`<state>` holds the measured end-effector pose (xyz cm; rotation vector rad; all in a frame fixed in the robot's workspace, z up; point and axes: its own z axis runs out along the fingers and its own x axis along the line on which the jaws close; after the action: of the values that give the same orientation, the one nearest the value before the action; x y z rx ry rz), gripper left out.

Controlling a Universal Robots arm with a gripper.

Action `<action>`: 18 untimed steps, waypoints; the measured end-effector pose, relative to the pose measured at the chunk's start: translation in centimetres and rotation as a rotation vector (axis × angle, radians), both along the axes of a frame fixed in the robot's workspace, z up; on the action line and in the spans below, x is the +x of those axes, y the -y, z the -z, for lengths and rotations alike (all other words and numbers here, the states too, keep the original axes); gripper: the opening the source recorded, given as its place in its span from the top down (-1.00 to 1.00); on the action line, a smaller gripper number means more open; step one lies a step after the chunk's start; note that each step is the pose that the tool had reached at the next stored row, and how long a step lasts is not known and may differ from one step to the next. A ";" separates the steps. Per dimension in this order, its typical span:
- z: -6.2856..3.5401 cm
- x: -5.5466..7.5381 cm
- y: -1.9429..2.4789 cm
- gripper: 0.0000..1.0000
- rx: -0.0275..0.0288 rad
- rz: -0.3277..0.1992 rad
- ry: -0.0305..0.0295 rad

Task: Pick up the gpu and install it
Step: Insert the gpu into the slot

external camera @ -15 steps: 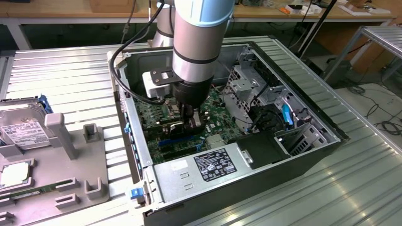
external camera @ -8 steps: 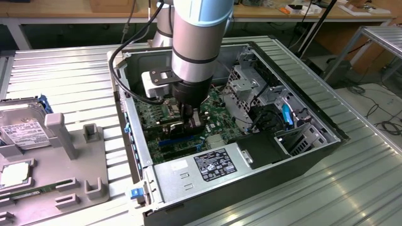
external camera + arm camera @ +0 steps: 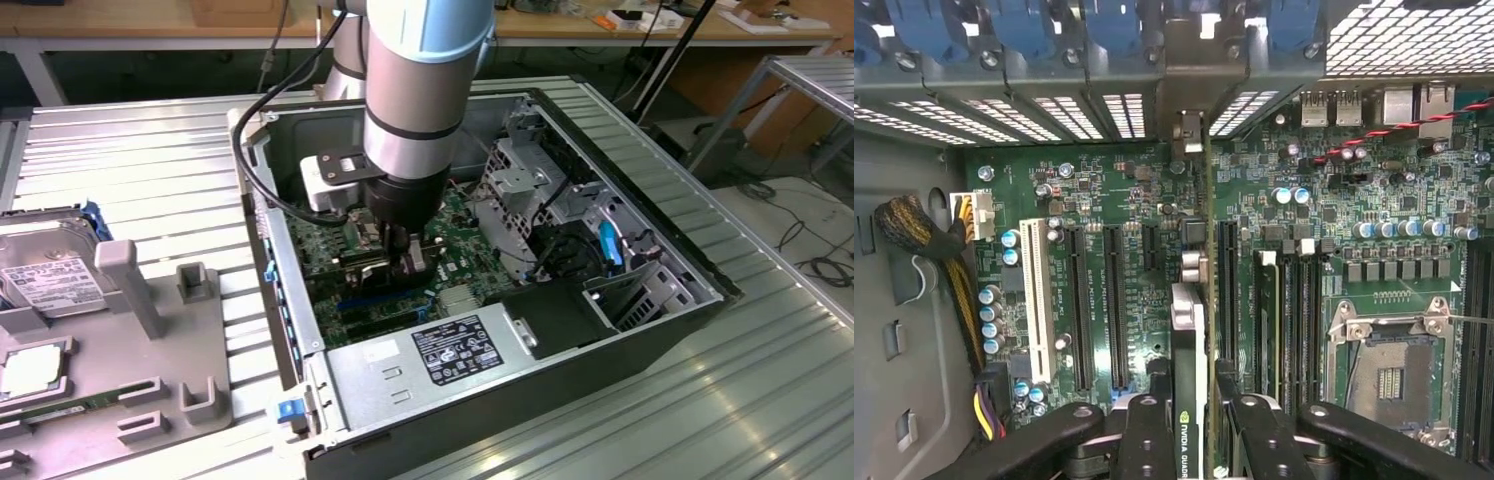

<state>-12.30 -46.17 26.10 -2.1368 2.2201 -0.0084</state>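
We see the black two-fingered hand [image 3: 1189, 420] clamped on the thin black edge-on gpu card [image 3: 1191, 330], held upright above the green motherboard [image 3: 1104, 200] inside the open black computer case [image 3: 641, 330].

the case [image 3: 641, 330] is set on the table [image 3: 134, 150] — the gpu [image 3: 1194, 330] is held edge-on in the gripper [image 3: 1192, 420] over the motherboard [image 3: 1104, 200] inside; a hard drive [image 3: 40, 265] lies at the exterior view's left.

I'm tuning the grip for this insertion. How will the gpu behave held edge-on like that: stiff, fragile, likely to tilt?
The gpu looks like a thin rigid board, so it probably stays stiff between the fingers. Gripped at one edge and standing over the motherboard, it may pivot if pushed unevenly. Its exposed components and connector edge suggest it is fragile under side load.
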 end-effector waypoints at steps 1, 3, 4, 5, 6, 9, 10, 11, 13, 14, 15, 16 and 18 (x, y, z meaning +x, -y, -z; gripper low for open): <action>0.00 0.0 0.00 0.47 -0.0001 0.000 0.0000; 0.01 0.0 0.00 0.47 0.0001 0.000 0.0001; 0.01 0.0 0.00 0.47 0.0001 0.000 0.0001; 0.01 0.0 0.00 0.47 0.0001 0.000 0.0001; 0.01 0.0 0.00 0.47 0.0002 0.000 0.0001; 0.01 0.0 0.00 0.47 0.0002 0.000 0.0001; 0.02 0.0 0.00 0.47 0.0002 0.000 0.0002; 0.02 0.0 0.01 0.47 0.0003 0.000 0.0002; 0.01 -0.1 0.02 0.47 -0.0002 -0.001 0.0000; 0.00 -0.1 0.03 0.47 -0.0006 -0.001 0.0001; -0.01 -0.1 0.04 0.47 -0.0010 -0.002 0.0001; -0.01 -0.1 0.06 0.47 -0.0011 -0.002 0.0002; -0.02 -0.2 0.08 0.47 -0.0012 -0.003 0.0001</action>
<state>-12.55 -46.25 26.12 -2.1406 2.2175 -0.0097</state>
